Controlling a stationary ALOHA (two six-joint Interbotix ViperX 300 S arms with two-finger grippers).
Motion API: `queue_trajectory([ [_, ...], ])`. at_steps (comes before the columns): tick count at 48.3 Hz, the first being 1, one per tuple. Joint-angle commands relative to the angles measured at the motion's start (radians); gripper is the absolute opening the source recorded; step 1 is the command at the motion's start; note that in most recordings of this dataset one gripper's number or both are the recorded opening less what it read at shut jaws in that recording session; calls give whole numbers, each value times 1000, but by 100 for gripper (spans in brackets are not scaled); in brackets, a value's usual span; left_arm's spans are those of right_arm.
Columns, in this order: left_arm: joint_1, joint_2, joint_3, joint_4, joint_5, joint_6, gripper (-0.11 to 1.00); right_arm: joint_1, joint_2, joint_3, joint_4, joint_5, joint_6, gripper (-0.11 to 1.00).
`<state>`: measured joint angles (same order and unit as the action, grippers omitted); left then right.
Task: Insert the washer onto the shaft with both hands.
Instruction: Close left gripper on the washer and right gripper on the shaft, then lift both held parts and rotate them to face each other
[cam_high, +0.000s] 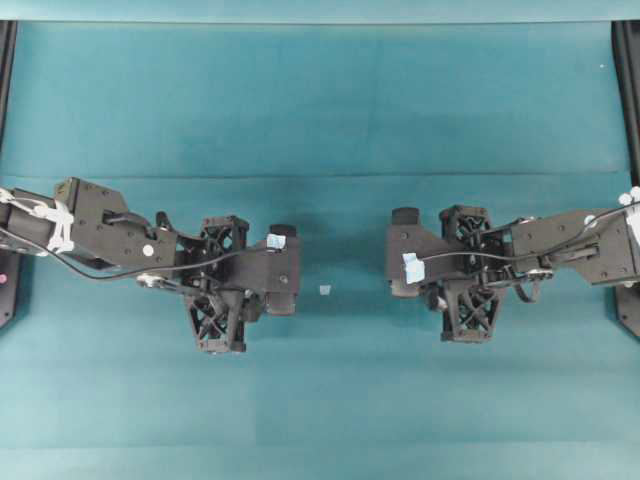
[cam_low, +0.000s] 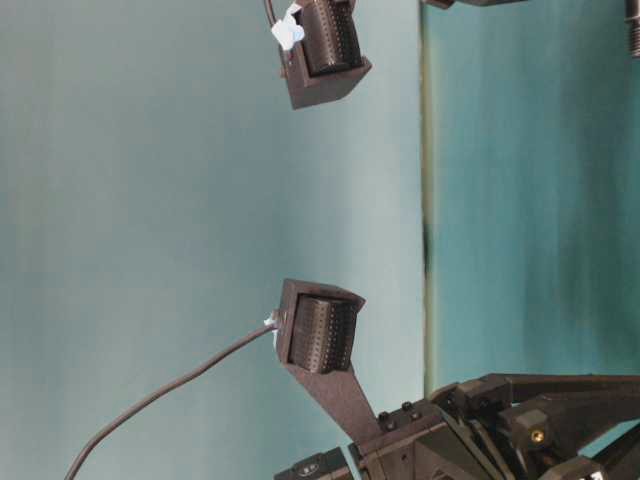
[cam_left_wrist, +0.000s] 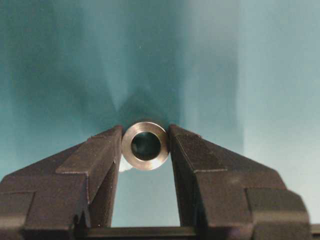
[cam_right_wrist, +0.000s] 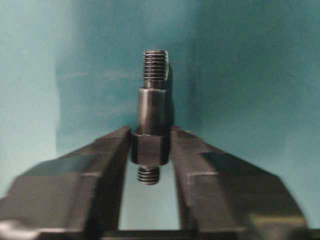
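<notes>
Right hand (cam_right_wrist: 150, 150) grips shaft (cam_right_wrist: 151, 115), threaded tip outward.

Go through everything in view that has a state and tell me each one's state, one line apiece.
washer: clamped between the left end effector's fingers, hole facing the camera.
shaft: gripped at its wide collar, threaded end pointing away.
left end effector: shut on the washer.
right end effector: shut on the shaft.

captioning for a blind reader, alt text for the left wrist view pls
The left gripper holds a silvery washer between its two black fingertips, the dark centre hole facing the camera, above a teal table.
</notes>
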<state>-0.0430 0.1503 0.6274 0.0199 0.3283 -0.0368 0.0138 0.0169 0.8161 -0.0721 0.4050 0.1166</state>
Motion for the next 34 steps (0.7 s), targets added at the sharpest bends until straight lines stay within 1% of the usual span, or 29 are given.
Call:
queue_trajectory([
  [1, -3, -8, -3, 0, -3, 2, 37, -25, 11, -5, -5, 0, -5, 0],
  [11, -3, -9, -3, 0, 0, 2, 37, -23, 12, -5, -5, 18, -6, 0],
  [34, -3, -8, -3, 2, 0, 0, 37, -23, 12, -5, -6, 15, -9, 0],
])
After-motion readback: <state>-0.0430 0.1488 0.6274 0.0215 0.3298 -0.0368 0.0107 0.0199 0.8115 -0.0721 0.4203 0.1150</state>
